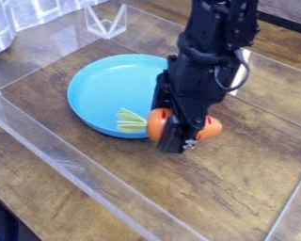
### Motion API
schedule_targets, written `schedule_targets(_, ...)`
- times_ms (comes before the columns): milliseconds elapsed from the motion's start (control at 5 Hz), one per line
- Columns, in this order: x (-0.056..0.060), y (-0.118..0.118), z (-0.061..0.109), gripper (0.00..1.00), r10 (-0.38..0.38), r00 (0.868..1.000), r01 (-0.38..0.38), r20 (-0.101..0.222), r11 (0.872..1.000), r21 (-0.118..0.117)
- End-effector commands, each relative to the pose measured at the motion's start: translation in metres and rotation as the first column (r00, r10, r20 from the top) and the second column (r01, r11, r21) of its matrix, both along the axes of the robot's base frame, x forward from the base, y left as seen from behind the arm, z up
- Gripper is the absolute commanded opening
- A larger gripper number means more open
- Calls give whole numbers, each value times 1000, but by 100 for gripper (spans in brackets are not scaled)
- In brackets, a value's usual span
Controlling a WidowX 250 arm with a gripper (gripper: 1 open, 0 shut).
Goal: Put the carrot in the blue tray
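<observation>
The pincer (pixel 182 132) grips the carrot (pixel 206 127) over the blue tray's (pixel 97 89) near rim.

Single cam, high front-left, angled down, fairly close on wooden table (pixel 65 198); no 2nd view.
</observation>
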State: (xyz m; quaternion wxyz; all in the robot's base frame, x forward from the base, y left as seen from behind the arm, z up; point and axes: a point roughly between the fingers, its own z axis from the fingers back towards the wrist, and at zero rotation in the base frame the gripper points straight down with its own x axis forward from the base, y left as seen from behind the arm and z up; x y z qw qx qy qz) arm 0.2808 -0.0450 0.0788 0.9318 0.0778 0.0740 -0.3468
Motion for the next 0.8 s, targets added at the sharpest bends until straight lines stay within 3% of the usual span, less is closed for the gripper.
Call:
schedule_targets(0,4,5,4,0,14,999,-14,40,1000,-22)
schedule_targets(400,3,5,-14,0,5,999,-2,41,998,-55)
schedule_targets(600,3,5,-23,0,-6,999,9,47,998,-61)
